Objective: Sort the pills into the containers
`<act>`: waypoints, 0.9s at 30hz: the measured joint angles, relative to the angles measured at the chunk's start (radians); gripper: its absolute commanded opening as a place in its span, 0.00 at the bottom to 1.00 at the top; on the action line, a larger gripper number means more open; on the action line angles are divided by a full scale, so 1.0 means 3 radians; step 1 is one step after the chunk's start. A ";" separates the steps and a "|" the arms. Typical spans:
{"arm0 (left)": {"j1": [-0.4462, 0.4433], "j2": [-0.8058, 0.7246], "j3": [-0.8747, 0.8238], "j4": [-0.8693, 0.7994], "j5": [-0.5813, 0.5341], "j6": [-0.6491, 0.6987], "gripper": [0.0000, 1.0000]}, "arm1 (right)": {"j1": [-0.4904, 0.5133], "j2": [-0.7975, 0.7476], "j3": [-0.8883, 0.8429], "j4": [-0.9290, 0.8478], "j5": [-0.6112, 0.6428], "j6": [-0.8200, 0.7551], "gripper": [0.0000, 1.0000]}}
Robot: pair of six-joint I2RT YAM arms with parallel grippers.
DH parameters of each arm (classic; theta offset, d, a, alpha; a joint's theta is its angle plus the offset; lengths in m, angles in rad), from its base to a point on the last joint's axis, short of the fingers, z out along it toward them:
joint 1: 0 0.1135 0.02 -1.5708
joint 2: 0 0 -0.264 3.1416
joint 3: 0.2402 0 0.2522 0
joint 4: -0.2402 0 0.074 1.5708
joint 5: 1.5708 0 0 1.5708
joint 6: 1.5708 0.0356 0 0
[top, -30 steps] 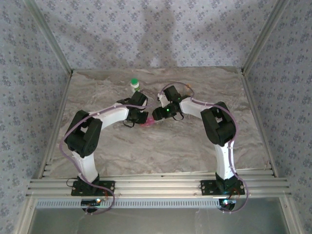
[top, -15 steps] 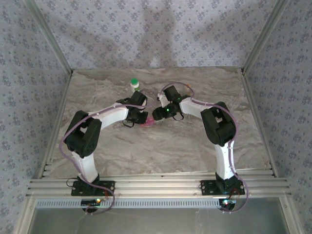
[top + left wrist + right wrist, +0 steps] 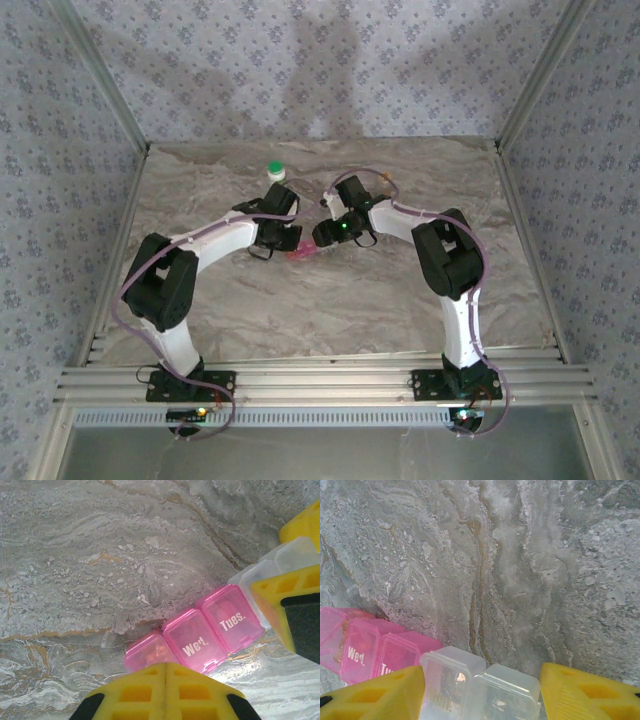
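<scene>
The left gripper (image 3: 165,672) was pressed shut beside the pill case (image 3: 210,630) — glossy pink and clear square cells. Its clear end sat between the right gripper's open fingers.

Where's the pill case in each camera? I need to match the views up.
Top external: the pill case is a small pink sliver near the picture's centre.
Left wrist: the pill case lies lower right, running diagonally up to the right edge.
Right wrist: the pill case runs along the bottom, pink cells left, clear cells centre.
Shared landmark: the pink "Wed." lid, readable in both wrist views.
</scene>
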 measured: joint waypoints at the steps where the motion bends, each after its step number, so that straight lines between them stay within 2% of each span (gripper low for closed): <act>1: 0.0000 0.0000 -0.0017 0.0008 0.0005 -0.0001 0.02 | 0.0000 0.0000 0.0000 0.0000 0.0000 0.0000 0.63; 7: 0.0000 0.0028 -0.0284 0.0174 0.0039 -0.0056 0.01 | -0.0006 0.0005 0.0000 0.0000 -0.0014 -0.0001 0.63; 18: 0.0001 0.0022 -0.0365 0.0435 0.0055 -0.0174 0.01 | -0.0027 0.0013 0.0003 0.0000 -0.0075 -0.0001 0.63; 20: 0.0001 0.0006 -0.0369 0.0434 0.0055 -0.0163 0.08 | -0.0033 0.0013 0.0003 0.0000 -0.0099 -0.0001 0.63; 21: 0.0001 -0.0001 -0.0371 0.0435 0.0056 -0.0137 0.14 | -0.0038 0.0014 0.0003 0.0000 -0.0111 -0.0003 0.62; 22: 0.0001 -0.0011 -0.0373 0.0432 0.0057 -0.0100 0.33 | -0.0039 0.0015 0.0003 0.0000 -0.0118 -0.0001 0.62; 23: 0.0000 -0.0023 -0.0374 0.0431 0.0055 -0.0037 0.45 | -0.0043 0.0017 0.0003 0.0001 -0.0125 -0.0001 0.61; 24: 0.0000 -0.0041 -0.0374 0.0427 0.0053 0.0019 0.51 | -0.0045 0.0019 0.0003 0.0001 -0.0137 -0.0001 0.61; 27: 0.0003 -0.0142 -0.0374 0.0425 0.0037 0.0259 0.57 | -0.0066 0.0025 0.0003 0.0004 -0.0184 0.0000 0.60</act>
